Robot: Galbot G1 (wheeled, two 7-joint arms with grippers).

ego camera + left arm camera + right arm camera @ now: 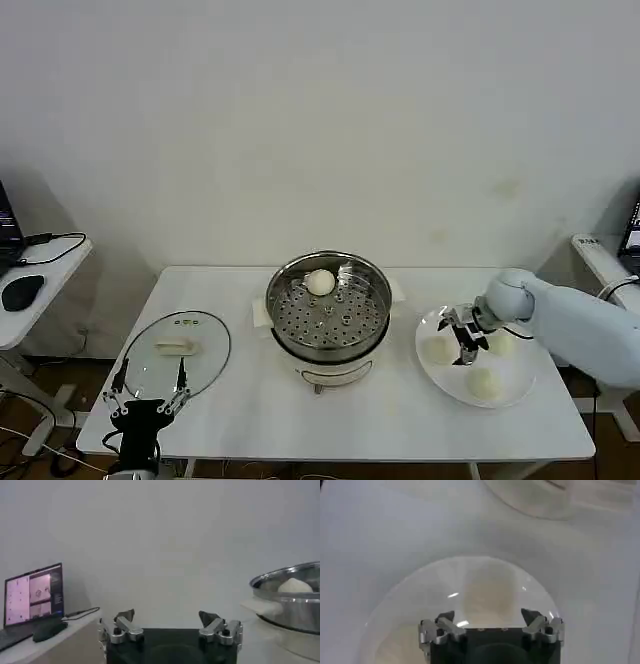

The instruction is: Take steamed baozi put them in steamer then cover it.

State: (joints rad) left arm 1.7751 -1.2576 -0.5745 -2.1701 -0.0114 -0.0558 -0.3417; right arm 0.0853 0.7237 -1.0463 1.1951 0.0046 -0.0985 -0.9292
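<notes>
No legible text, label, brand, number or sign in any view. The laptop screen (34, 598), on the side desk well apart from the steamer (292, 600), shows pink panels with marks too small to read. The cover (178, 352), lying on the worktop (250, 410) beside the steamer, bears small greenish marks near its rim; unreadable.

Right gripper (489, 617) hangs over a white plate (410, 595), fingers spread wide apart with nothing between them. Dark gripper body sits below the two metal fingertips (445, 617). A pale, cream-toned patch shows on the plate just beyond the fingertips; too blurred to tell what it is. White table (365, 530) surrounds the plate. The steamer (540, 500), white-based, is at the far edge.
</notes>
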